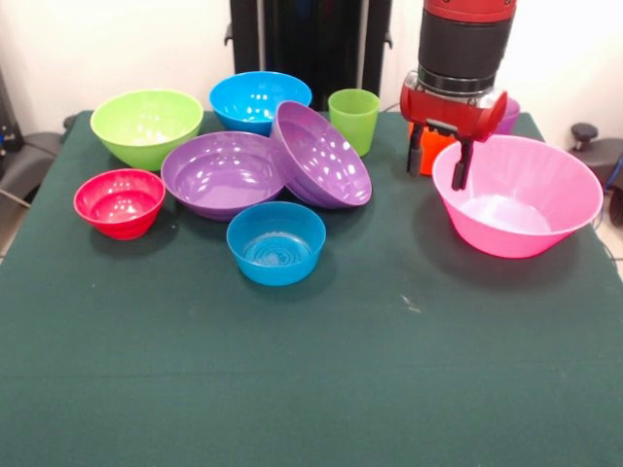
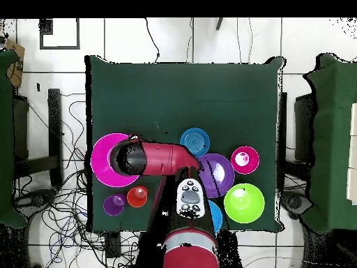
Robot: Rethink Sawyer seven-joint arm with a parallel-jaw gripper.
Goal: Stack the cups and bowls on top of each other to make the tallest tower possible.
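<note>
My gripper hangs open and empty over the back left rim of the big pink bowl. The orange cup shows behind it, between the fingers, and the purple cup is partly hidden by the wrist. The green cup stands upright at the back. One purple bowl sits flat and a second purple bowl leans tilted against it. Around them are a lime green bowl, a far blue bowl, a near blue bowl and a small red bowl. From overhead the arm covers the gripper over the pink bowl.
The dark green table carries everything. In the overhead view the orange cup and the purple cup stand close to the table's edge on the robot's side, next to the pink bowl. Cables lie on the floor around the table.
</note>
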